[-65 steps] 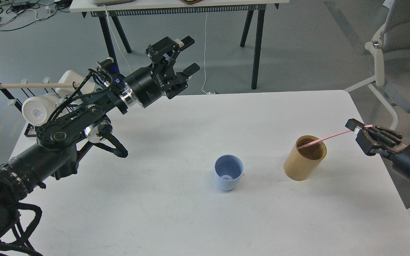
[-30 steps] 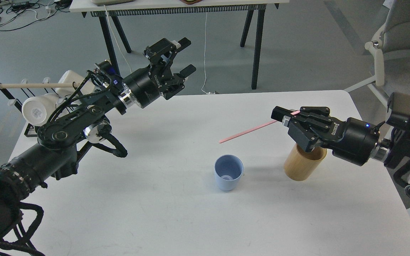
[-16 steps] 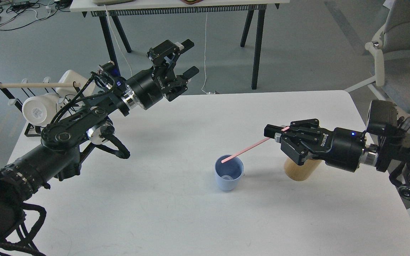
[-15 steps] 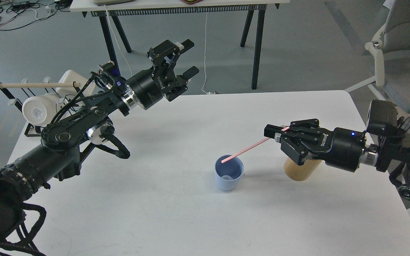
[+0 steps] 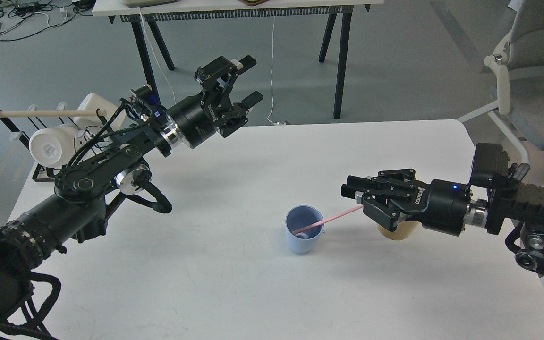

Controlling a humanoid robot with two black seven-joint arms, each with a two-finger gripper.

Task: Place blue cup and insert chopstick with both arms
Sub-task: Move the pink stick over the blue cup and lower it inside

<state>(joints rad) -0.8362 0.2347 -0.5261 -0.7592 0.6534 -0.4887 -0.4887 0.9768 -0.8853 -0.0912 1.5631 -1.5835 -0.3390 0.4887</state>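
Observation:
The blue cup (image 5: 303,236) stands upright on the white table (image 5: 234,283), in the middle. The pink chopstick (image 5: 335,216) has its lower tip inside the cup and leans on the cup's right rim. Its upper end runs under my right gripper (image 5: 356,196), below the fingertips and no longer between them. The right gripper's fingers stand apart, just right of the cup. My left gripper (image 5: 249,80) is open and empty, high over the table's far left edge.
A tan wooden cylinder (image 5: 395,232) stands right of the cup, mostly hidden under my right gripper. A rack with a pale wooden rod (image 5: 45,113) and white mugs (image 5: 47,145) sits at the table's left. A grey chair (image 5: 531,85) is at the far right.
My right gripper carried the chopstick from the wooden cylinder leftwards to the blue cup. The stick's tip is now inside the cup and out of the fingertips. My left arm barely moved.

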